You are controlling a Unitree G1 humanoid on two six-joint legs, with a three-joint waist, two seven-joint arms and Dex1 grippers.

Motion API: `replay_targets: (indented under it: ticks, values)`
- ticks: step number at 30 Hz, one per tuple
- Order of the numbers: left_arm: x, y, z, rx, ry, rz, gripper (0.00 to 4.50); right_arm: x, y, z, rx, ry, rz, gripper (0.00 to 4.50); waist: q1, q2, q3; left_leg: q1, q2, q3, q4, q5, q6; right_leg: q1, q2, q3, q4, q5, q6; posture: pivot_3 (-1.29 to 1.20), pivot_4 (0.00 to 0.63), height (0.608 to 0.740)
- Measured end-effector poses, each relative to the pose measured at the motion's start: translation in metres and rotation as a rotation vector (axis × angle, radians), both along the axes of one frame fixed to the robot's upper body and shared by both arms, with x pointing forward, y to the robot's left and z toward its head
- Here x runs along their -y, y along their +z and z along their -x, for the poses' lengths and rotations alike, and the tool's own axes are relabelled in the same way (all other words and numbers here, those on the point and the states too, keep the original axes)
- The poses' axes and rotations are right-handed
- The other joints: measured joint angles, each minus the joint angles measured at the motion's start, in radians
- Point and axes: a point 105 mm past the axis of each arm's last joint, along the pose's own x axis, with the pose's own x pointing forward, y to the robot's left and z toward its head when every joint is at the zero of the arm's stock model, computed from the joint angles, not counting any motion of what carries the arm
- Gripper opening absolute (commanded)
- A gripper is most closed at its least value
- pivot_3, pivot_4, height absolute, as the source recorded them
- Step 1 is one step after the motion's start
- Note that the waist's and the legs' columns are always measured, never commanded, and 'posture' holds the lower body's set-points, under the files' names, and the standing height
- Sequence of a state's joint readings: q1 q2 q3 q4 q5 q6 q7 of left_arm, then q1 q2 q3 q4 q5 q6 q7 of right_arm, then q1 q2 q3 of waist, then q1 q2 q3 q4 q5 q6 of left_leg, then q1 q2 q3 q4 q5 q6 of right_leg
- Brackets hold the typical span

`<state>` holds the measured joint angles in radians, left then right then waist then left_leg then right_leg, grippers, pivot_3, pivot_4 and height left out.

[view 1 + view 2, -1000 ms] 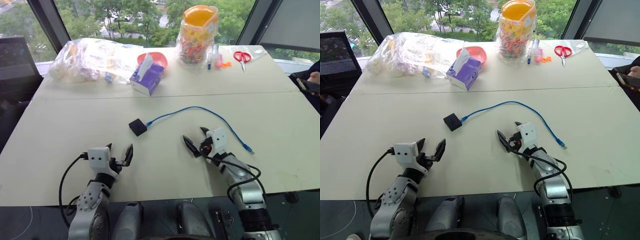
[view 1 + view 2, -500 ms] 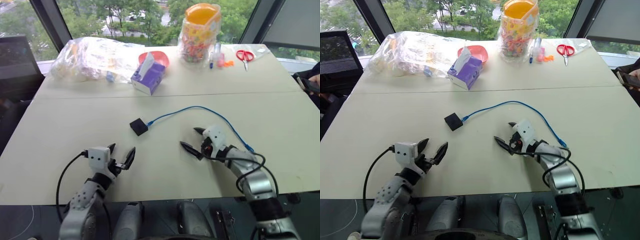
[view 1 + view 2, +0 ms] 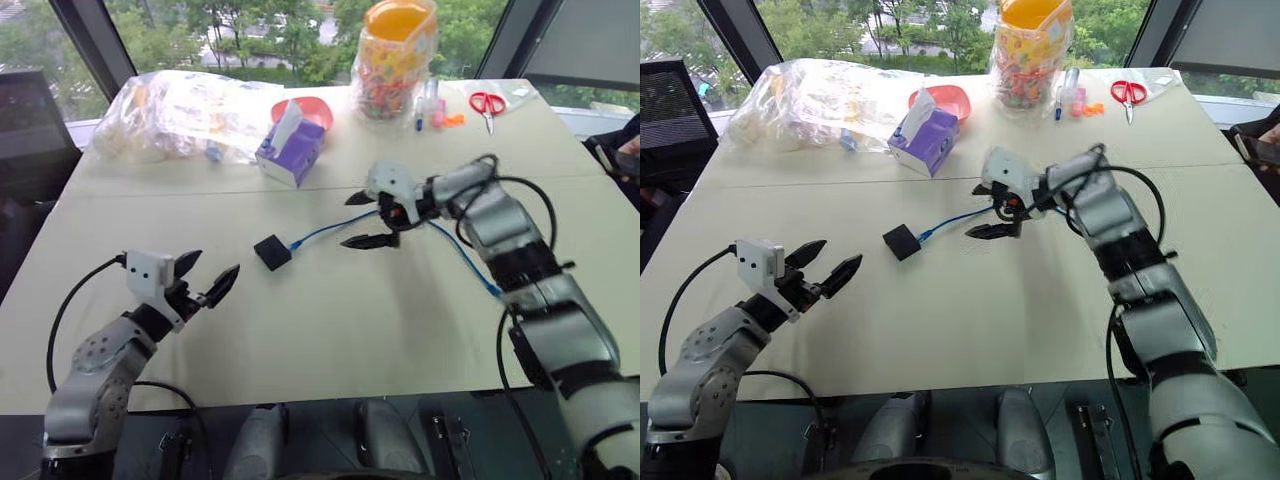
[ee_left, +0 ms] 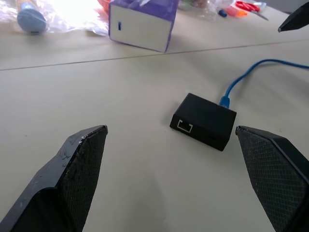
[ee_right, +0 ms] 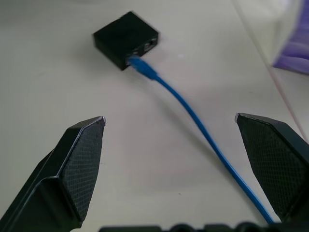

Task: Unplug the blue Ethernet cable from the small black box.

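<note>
The small black box (image 3: 273, 252) lies mid-tabletop (image 3: 330, 340), bare surface all around it, the blue Ethernet cable (image 3: 322, 231) plugged into its side and trailing right toward the tabletop's edge. The right pincer (image 3: 367, 219) hangs spread over the cable; the left pincer (image 3: 208, 276), also spread, points at the box. A purple tissue box (image 3: 292, 152) stands well behind.

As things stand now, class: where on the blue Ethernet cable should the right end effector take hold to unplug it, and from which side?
Probably right behind the plug of the blue Ethernet cable, where it enters the small black box. Come from above, fingers straddling the cable: it lies flat there, running straight out of the port.
</note>
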<state>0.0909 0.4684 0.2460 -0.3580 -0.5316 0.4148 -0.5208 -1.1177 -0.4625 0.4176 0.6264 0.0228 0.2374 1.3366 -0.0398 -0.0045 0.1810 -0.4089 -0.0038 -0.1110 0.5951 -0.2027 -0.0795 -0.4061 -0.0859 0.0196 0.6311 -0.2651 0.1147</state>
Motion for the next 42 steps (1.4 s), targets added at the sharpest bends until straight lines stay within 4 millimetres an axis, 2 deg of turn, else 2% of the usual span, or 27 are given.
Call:
replay_targets:
  ticks: [2, 4, 11, 16, 26, 29, 36, 37, 42]
  values:
    - [0.002, 0.002, -0.001, 0.009, -0.008, -0.001, 4.44, -0.019, 0.004, -0.003, 0.048, 0.092, 0.086, 4.5, -0.006, 0.0, 0.0, 0.0, 0.0, -0.001, -0.001, 0.0, 0.0, 0.0, 0.001, 0.0, 0.001, 0.0, 0.0, 0.0, 0.15, 0.74]
    - [0.002, 0.002, -0.001, 0.01, -0.008, -0.002, 4.44, -0.029, 0.003, -0.006, 0.073, 0.142, 0.16, 4.5, -0.006, 0.0, 0.0, 0.0, 0.0, -0.001, -0.001, 0.0, 0.0, -0.001, 0.001, 0.0, 0.001, 0.0, 0.001, 0.0, 0.15, 0.74]
    - [-0.001, -0.003, 0.01, -0.001, 0.032, -0.028, 4.44, -0.065, -0.019, -0.008, 0.157, 0.255, 0.401, 4.5, -0.006, 0.001, 0.001, 0.0, 0.0, -0.001, -0.003, 0.0, -0.001, -0.002, 0.001, 0.001, 0.002, 0.0, 0.0, 0.0, 0.15, 0.74]
    - [0.001, -0.002, 0.018, 0.007, 0.068, -0.041, 4.44, -0.085, -0.032, -0.009, 0.242, 0.264, 0.468, 4.5, -0.005, 0.001, 0.001, 0.0, 0.0, -0.002, -0.003, 0.001, -0.002, -0.003, 0.002, 0.001, 0.003, 0.0, 0.0, 0.0, 0.15, 0.74]
    - [-0.001, 0.006, 0.028, 0.04, 0.147, -0.028, 4.44, -0.096, -0.041, -0.013, 0.314, 0.237, 0.526, 4.5, -0.009, 0.001, 0.001, 0.001, 0.001, -0.003, -0.003, 0.001, -0.002, -0.003, 0.003, 0.002, 0.005, 0.0, 0.0, 0.0, 0.15, 0.74]
    - [-0.002, 0.005, 0.029, 0.038, 0.166, -0.031, 4.5, -0.098, -0.043, -0.012, 0.312, 0.23, 0.538, 3.71, -0.01, 0.001, 0.001, 0.002, 0.001, -0.003, -0.003, 0.001, -0.002, -0.003, 0.004, 0.002, 0.007, 0.0, -0.001, 0.0, 0.15, 0.74]
    - [-0.006, 0.01, 0.033, 0.063, 0.212, -0.045, 4.5, -0.104, -0.052, -0.008, 0.299, 0.223, 0.572, 0.34, -0.02, 0.001, 0.001, 0.003, 0.001, -0.003, 0.0, 0.001, -0.002, -0.004, 0.004, 0.002, 0.014, -0.002, -0.003, 0.0, 0.15, 0.74]
    - [-0.008, 0.011, 0.034, 0.07, 0.225, -0.045, 4.5, -0.104, -0.052, -0.008, 0.297, 0.22, 0.575, 0.08, -0.022, 0.001, 0.001, 0.003, 0.001, -0.003, 0.0, 0.001, -0.002, -0.004, 0.004, 0.002, 0.015, -0.002, -0.003, 0.0, 0.15, 0.74]
    - [-0.008, 0.016, 0.035, 0.089, 0.242, -0.044, 4.5, -0.104, -0.053, -0.009, 0.295, 0.204, 0.577, 0.08, -0.027, 0.001, 0.0, 0.004, 0.001, -0.004, 0.001, 0.001, -0.002, -0.004, 0.004, 0.002, 0.017, -0.002, -0.004, 0.0, 0.15, 0.74]
